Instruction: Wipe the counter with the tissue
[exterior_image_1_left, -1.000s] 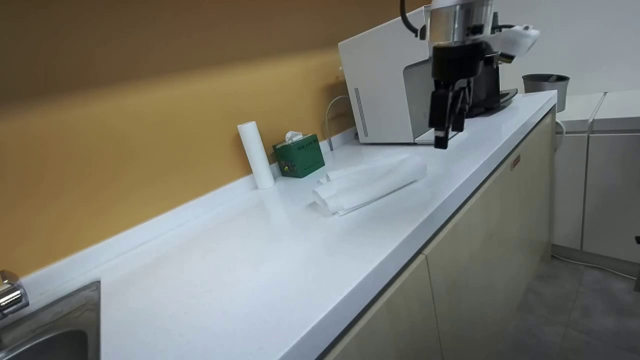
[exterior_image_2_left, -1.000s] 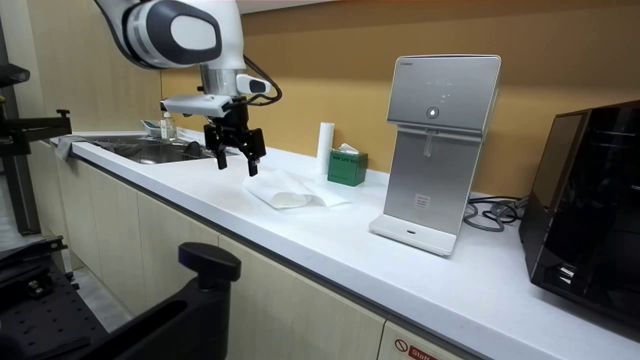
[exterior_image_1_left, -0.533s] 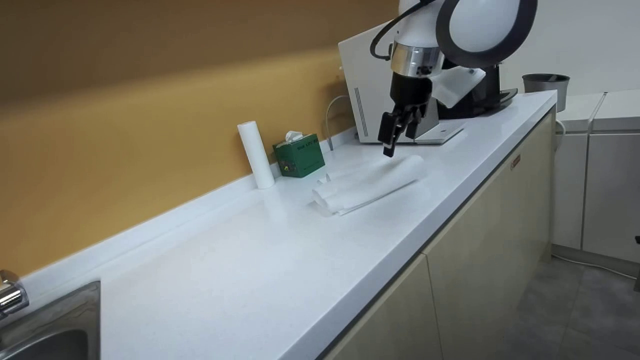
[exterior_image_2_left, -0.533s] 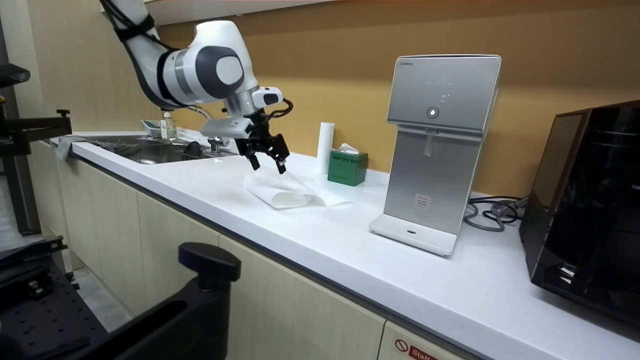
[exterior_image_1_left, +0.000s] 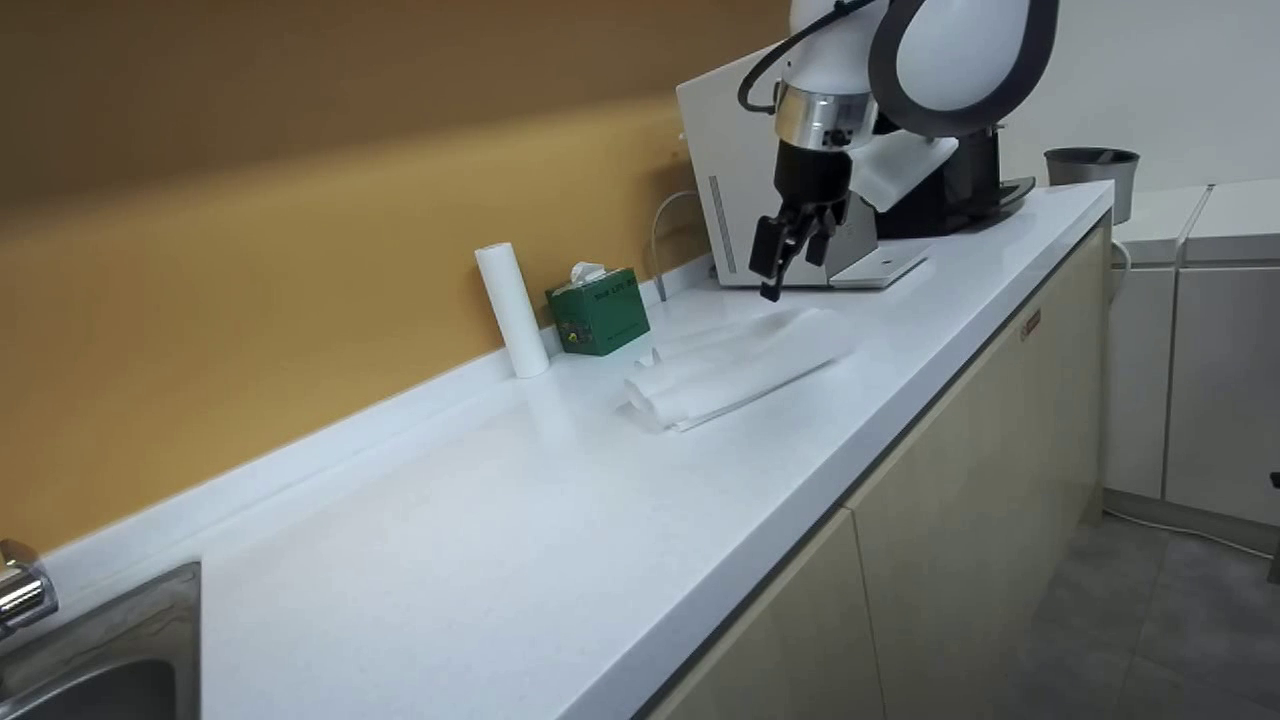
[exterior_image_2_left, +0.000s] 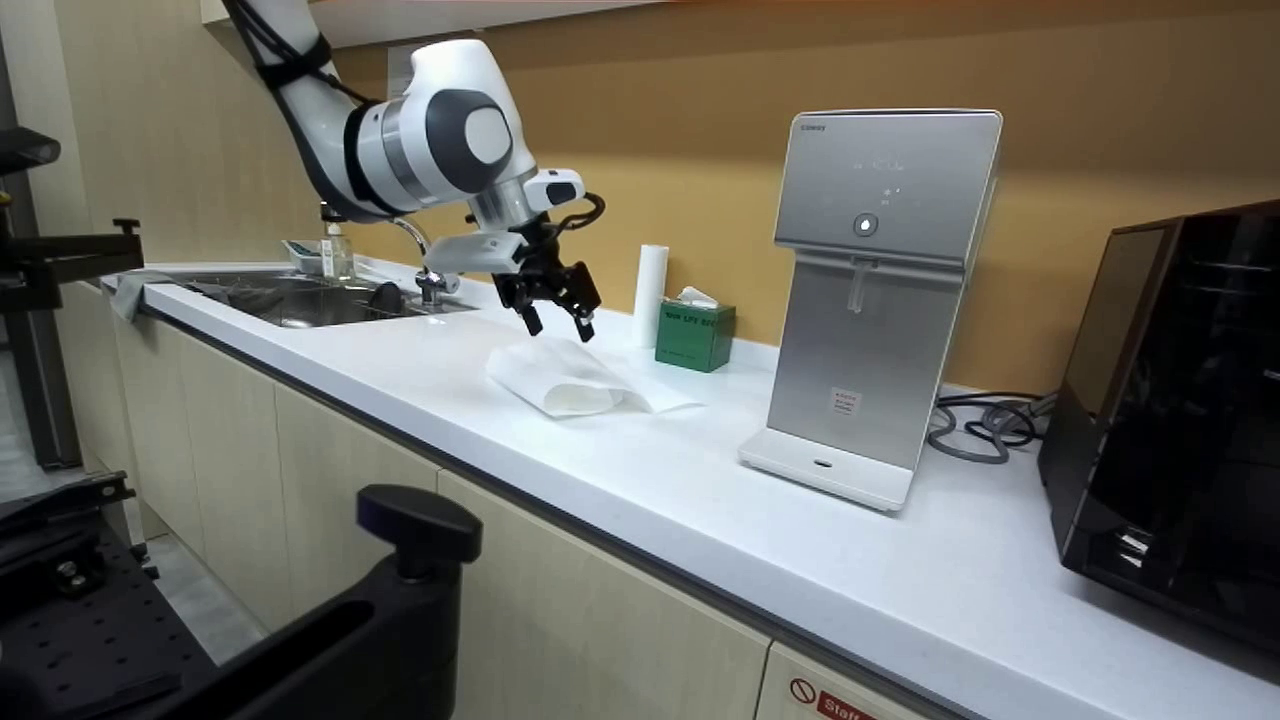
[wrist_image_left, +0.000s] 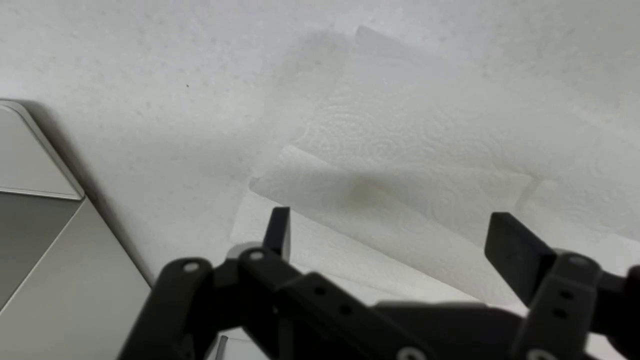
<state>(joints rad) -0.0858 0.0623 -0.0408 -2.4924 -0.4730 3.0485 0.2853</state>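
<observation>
Gripper (wrist_image_left: 390, 237) observed above the tissue (exterior_image_2_left: 565, 375), fingers (wrist_image_left: 520, 257) well apart, with counter (exterior_image_2_left: 430, 370) room extending from tissue to front edge (exterior_image_2_left: 440, 442) and sink (exterior_image_1_left: 120, 622).

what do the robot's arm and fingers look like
The arm is white and rounded, with a dark grey ring, a silver collar, black cables and a black strap. The fingers are black and blocky, with pale round bolts.

Forms counter (exterior_image_2_left: 690, 465) under the gripper (exterior_image_2_left: 560, 331); bears tissue (exterior_image_2_left: 578, 385) below; carries white roll (exterior_image_2_left: 650, 290) and green box (exterior_image_2_left: 690, 336) wallward, dispenser (exterior_image_2_left: 865, 345) to one side.
</observation>
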